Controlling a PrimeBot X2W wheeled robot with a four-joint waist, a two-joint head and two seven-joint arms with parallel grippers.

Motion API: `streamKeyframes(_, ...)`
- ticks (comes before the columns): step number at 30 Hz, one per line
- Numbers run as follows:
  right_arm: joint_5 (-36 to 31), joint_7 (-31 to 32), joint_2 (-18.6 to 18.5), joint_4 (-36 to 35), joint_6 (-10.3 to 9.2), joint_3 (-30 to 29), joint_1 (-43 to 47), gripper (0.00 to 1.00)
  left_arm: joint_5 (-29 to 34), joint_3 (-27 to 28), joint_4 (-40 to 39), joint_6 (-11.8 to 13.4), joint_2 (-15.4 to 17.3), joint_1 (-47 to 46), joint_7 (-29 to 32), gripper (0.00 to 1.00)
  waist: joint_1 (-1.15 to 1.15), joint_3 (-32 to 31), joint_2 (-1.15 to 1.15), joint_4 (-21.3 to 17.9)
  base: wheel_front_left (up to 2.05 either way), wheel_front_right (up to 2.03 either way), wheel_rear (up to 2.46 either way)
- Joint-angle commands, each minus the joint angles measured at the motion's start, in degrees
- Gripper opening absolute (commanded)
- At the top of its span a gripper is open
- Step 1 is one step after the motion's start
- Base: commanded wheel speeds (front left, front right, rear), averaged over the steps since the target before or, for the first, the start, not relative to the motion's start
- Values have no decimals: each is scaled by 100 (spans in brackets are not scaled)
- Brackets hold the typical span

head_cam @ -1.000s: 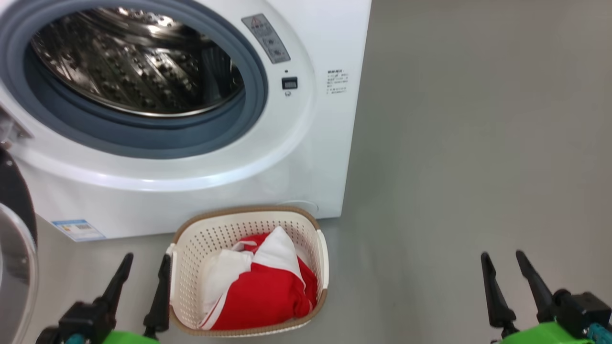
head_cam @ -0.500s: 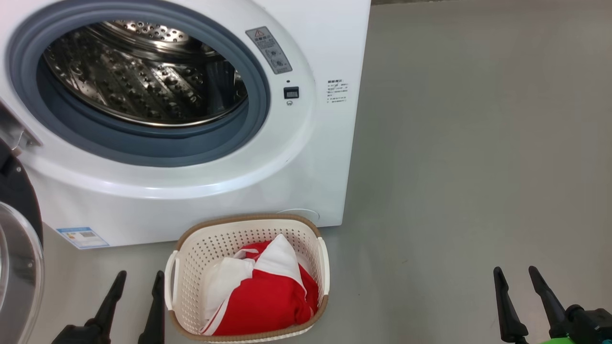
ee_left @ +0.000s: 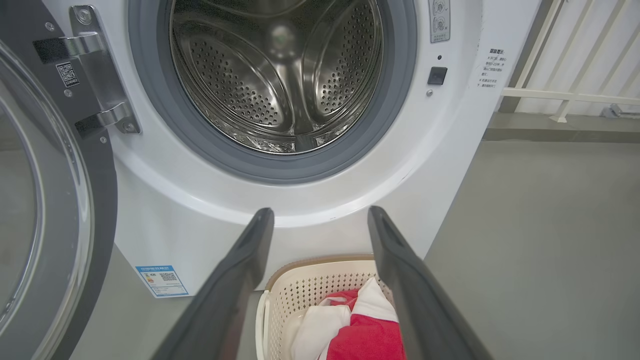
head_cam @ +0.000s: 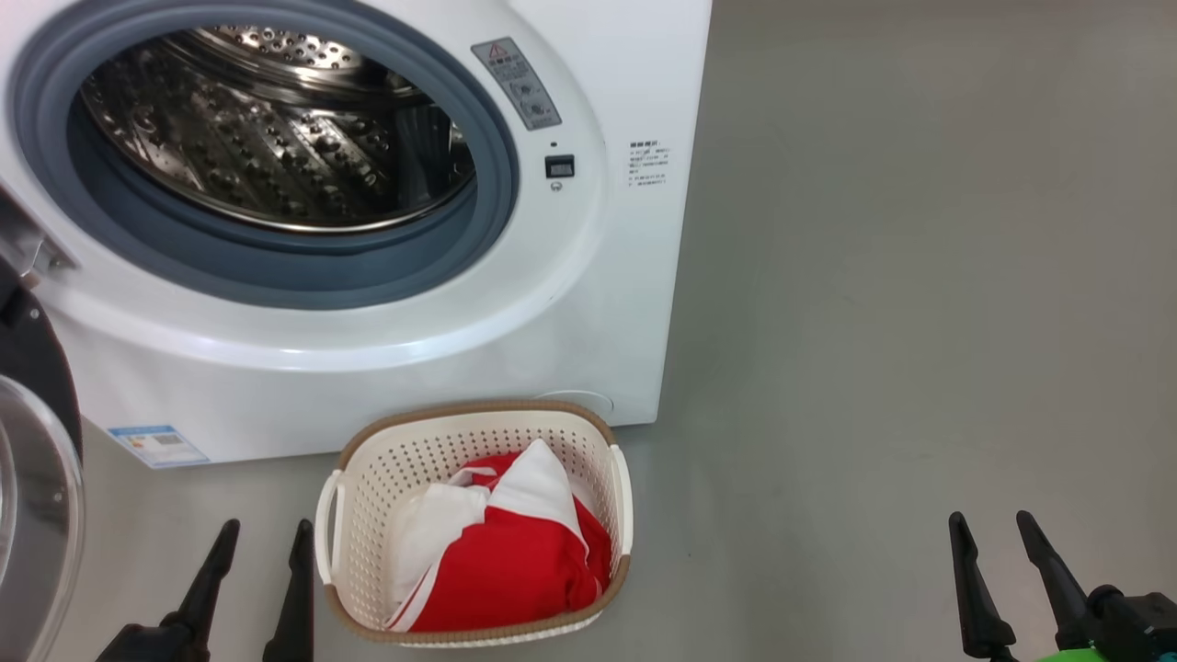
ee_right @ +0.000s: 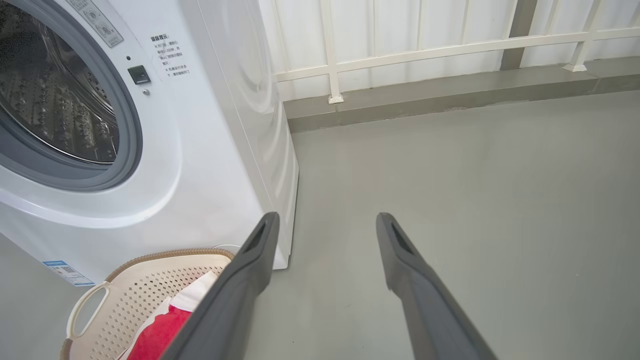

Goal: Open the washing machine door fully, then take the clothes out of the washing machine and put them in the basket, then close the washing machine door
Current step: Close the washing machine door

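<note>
Evidently past the halfway mark. Counts step 1 as done, judging by the large round door of glossy black rim and bulging clear glass (head_cam: pixel 37 460), swung wide on its hinge at the left side of the big white front-loading washing machine (head_cam: pixel 588 303). Finds no cloth in the visible part of the perforated steel drum (head_cam: pixel 276 129) behind the grey rubber gasket (head_cam: pixel 276 267). Places the bright red and white soft clothes (head_cam: pixel 515 561) inside the small cream perforated plastic basket with brown rim (head_cam: pixel 478 409), set on the floor just before the machine's front, toward its right corner. Leaves, by this reckoning, only the closing of the door. Shows the left gripper (head_cam: pixel 265 533) just beside the basket's left handle, fingers spread wide, nothing between them; likewise the right gripper (head_cam: pixel 989 519), well apart over bare floor, spread and holding nothing. Underfoot, smooth matt grey-green floor (head_cam: pixel 874 322), level; behind, a low grey kerb (ee_right: pixel 425 95) with a white railing (ee_right: pixel 425 50) before a pale panelled wall (ee_right: pixel 390 20).
</note>
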Motion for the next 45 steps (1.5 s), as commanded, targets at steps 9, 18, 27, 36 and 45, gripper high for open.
streamKeyframes(9,50,-37,-87,-141,36,110,-154,100,-44,184,-107,-30,149,-169,-52,100,0,46,0,12,-151,151,0)
streamKeyframes(18,54,-37,-87,-134,36,98,-168,100,-182,137,-128,-30,187,-170,-52,100,0,52,0,21,-104,103,0)
streamKeyframes(27,57,-37,-87,-122,36,92,-193,100,-199,125,-112,-30,171,-198,-52,100,0,64,0,35,-7,7,0)
streamKeyframes(36,30,-37,-87,-95,36,162,-238,100,-271,70,-43,-30,90,-211,-52,100,0,43,0,159,0,0,0)
streamKeyframes(45,-117,-37,-87,-8,36,370,-393,100,-175,247,79,-30,-169,-133,-52,100,0,-29,0,812,0,0,0)
